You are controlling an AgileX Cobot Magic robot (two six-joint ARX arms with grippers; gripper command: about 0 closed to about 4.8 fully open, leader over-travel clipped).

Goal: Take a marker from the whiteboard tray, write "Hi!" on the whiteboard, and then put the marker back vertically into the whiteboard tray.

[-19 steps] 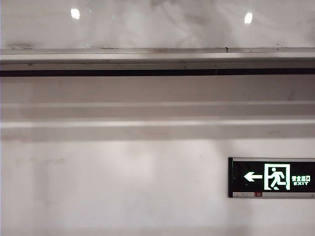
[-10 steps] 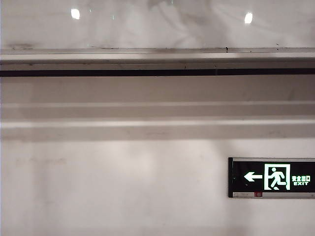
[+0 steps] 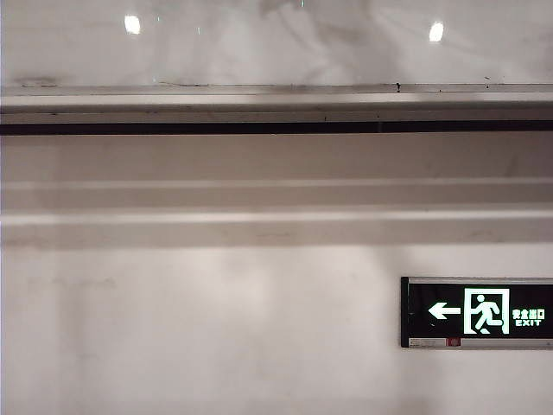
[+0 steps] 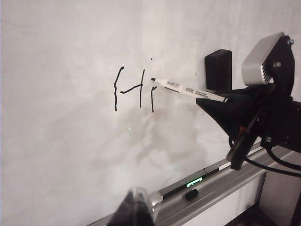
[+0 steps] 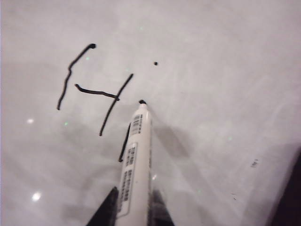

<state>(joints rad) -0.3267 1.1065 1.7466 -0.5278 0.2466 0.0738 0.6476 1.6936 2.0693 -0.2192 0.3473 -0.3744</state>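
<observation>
While the exterior view shows only a strip of the glossy whiteboard [image 3: 276, 43], the long grey whiteboard tray [image 3: 276, 99] beneath it and a green exit sign [image 3: 477, 312] on the wall below, none of which has altered over the last second, the wrist views carry the action. Written on the board in black are an uneven "H" [image 4: 129, 88], an "i" stroke [image 4: 152, 99] and a dot [image 4: 151, 59] above it; no exclamation mark is visible, so the writing is judged unfinished. From the right side of the left wrist view the right arm reaches in level, and its right claw [image 5: 133, 207] is closed narrowly on the marker [image 5: 134, 165], gripping the white barrel. The uncapped black tip sits at or just off the board, just beside the "i". A small black cap [image 4: 192, 194] lies in the tray. Only a blurred finger of the left claw [image 4: 137, 209] shows, near the tray; it is shut and empty.
</observation>
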